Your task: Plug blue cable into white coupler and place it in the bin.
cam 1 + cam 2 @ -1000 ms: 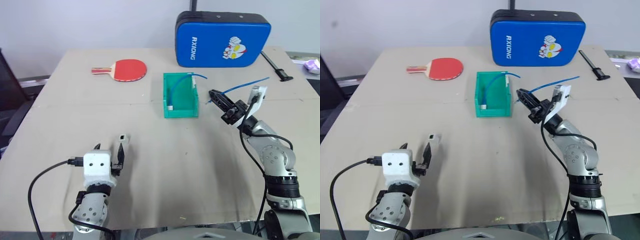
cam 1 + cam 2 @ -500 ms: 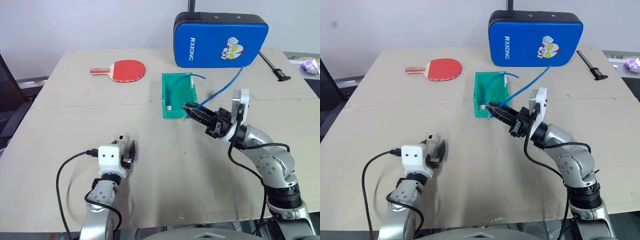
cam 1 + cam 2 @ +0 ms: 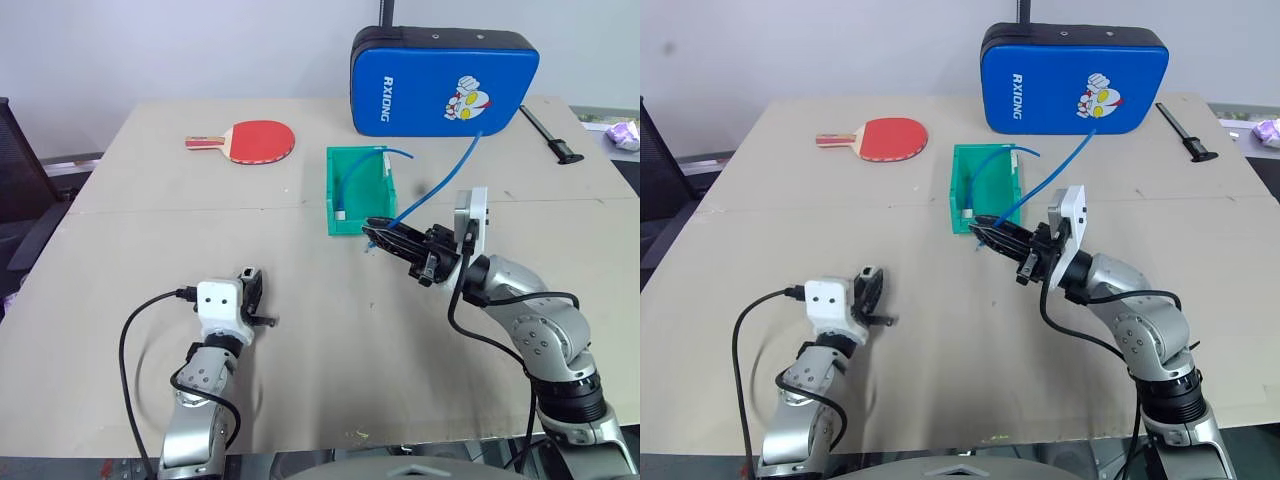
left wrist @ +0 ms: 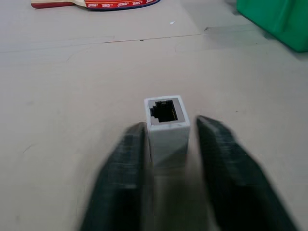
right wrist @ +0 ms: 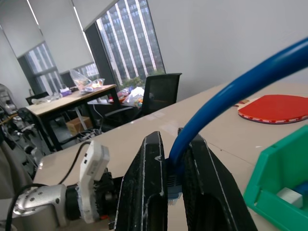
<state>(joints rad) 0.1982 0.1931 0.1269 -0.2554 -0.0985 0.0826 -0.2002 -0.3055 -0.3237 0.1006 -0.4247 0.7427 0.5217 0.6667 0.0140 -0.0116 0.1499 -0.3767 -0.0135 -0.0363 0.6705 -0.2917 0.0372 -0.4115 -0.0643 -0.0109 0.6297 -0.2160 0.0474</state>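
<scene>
The white coupler stands on the table, its dark socket facing up. My left gripper is shut on the white coupler, one finger on each side. My right gripper hangs just in front of the green bin's near right corner, pointing left, and is shut on the blue cable near its plug end. From there the cable arcs back and to the right, across the front of the blue case. In the right wrist view the cable rises from between the fingers.
Another blue cable with a white piece lies inside the bin. A red paddle lies at the back left, a blue padded case stands behind the bin, and a black tool lies at the back right. Bare table separates my two grippers.
My left gripper went forward to the coupler and closed around it. My right gripper swung left and toward me with the blue cable, from right of the bin to its front corner.
</scene>
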